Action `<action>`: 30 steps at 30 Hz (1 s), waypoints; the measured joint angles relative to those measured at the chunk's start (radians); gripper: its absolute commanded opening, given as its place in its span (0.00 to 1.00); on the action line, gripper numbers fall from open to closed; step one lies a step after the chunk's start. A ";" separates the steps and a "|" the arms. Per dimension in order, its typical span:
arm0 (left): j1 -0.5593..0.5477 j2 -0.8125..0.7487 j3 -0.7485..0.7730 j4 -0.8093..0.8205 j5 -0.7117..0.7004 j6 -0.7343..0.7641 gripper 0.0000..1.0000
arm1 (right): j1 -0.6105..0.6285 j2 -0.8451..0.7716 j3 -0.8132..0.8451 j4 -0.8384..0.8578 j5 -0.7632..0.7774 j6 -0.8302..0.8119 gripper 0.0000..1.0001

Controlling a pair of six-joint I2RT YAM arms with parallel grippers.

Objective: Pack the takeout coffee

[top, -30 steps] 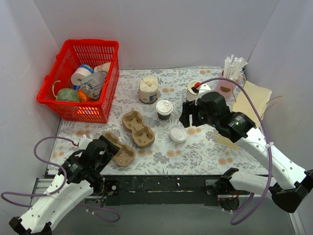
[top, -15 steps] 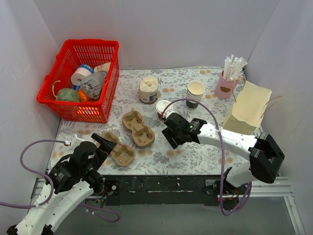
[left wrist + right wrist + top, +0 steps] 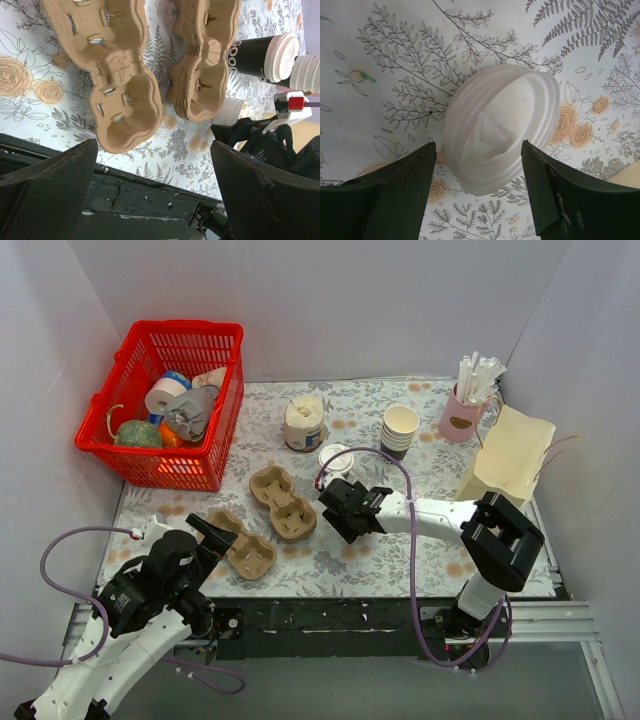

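The takeout coffee [image 3: 335, 456] is a dark cup with a white lid, standing mid-table; it also shows in the left wrist view [image 3: 262, 57]. My right gripper [image 3: 345, 514] reaches low just in front of it. It is open [image 3: 477, 146], one finger on each side of a loose white ridged lid [image 3: 502, 142] lying on the cloth, with no visible contact. My left gripper [image 3: 212, 537] is open and empty [image 3: 154, 150] at the near left, beside a single cardboard cup carrier [image 3: 250, 555]. A stack of carriers [image 3: 282, 502] lies between the two grippers.
A red basket [image 3: 200, 335] of odds and ends stands at the back left. Behind the coffee are a cream jar [image 3: 304, 423] and a stack of lidless white cups [image 3: 400, 428]. A pink holder of sticks [image 3: 462, 415] and a paper bag [image 3: 508, 460] are at the right.
My right arm has swung left and down from beside the cup stack, and its open fingers now straddle the loose lid. My left arm rose slightly, then held still.
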 measured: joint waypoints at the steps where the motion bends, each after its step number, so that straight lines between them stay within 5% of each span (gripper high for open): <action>1: 0.000 0.000 0.000 -0.002 0.000 0.000 0.98 | 0.000 0.011 0.000 0.000 0.017 -0.001 0.77; 13: 0.000 0.005 0.000 -0.005 0.000 0.000 0.98 | -0.040 0.062 0.005 0.014 0.123 -0.005 0.73; 30: 0.000 0.005 0.000 -0.013 0.000 0.000 0.98 | -0.385 0.062 0.054 0.093 0.105 -0.012 0.72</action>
